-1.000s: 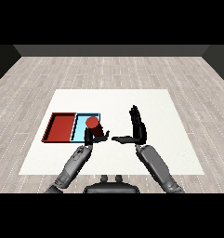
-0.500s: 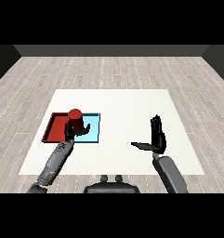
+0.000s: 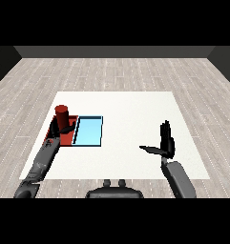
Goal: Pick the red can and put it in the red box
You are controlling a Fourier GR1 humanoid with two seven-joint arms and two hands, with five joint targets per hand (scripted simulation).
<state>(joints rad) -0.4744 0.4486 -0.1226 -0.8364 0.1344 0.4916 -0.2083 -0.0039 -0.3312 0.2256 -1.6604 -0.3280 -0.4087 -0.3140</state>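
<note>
The red can (image 3: 62,116) stands upright over the red tray (image 3: 69,135), at the left of the table. My left hand (image 3: 57,130) is curled round its lower part, thumb reaching right. Much of the red tray is hidden behind the hand and the can. Whether the can rests on the tray floor or hangs just above it cannot be told. My right hand (image 3: 166,144) is open at the right of the table, fingers straight up and thumb pointing left, holding nothing.
The light blue tray (image 3: 89,130) lies right next to the red tray, on its right side. The white table (image 3: 135,114) stretches between the trays and my right hand. A grey plank floor surrounds the table.
My left hand has carried the red can leftward from above the blue tray to the red tray. My right hand has drawn back to the right and toward me.
</note>
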